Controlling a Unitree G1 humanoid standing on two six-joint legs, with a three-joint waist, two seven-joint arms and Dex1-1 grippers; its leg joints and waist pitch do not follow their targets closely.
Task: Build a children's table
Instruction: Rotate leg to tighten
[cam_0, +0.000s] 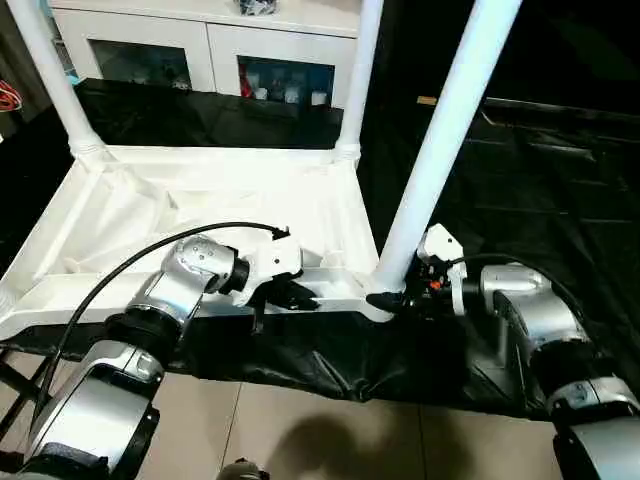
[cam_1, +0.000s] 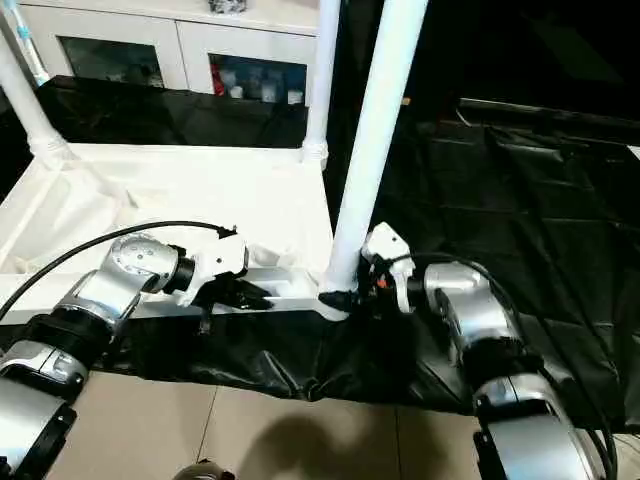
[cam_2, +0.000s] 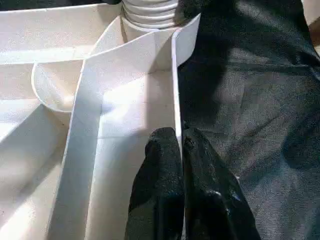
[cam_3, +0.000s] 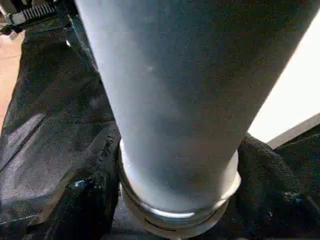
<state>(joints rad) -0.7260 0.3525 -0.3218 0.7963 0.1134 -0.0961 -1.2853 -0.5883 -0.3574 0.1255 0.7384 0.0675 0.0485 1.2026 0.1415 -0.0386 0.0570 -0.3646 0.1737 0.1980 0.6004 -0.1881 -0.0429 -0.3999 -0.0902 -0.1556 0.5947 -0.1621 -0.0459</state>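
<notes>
Three long round tapering white plastic legs already stand up from the upturned white plastic square table top (cam_0: 200, 215), which lies ribbed side up on a black plastic sheet (cam_0: 520, 190) spread over the floor, in front of a white glass-doored cabinet (cam_0: 200, 50). In the head views the far-left leg (cam_0: 50, 75) and the far-right leg (cam_0: 360, 70) sit in their round sockets at the far corners, while the near-right leg (cam_0: 440, 150) rises from the near right corner socket. The left gripper (cam_0: 290, 295) rests on the top's near edge rail, and the right gripper (cam_0: 395, 298) reaches in at the foot of the near-right leg. The near left corner runs out of the picture, so I cannot tell whether a fourth leg is fitted there. The left wrist view shows the left gripper's two black fingers (cam_2: 162, 190) pinched tight on the thin upright wall of the near edge rail, steadying the top, with a threaded leg base seated in its socket at the far end of that rail. The right wrist view shows the leg's foot (cam_3: 175, 150) and its collar close up, with the right gripper's black fingers (cam_3: 82, 207) standing on either side of it; whether they press on it or merely straddle it I cannot tell. By my judgement the build is well along: this leg wants seating firmly, and the fourth corner remains to be checked.
</notes>
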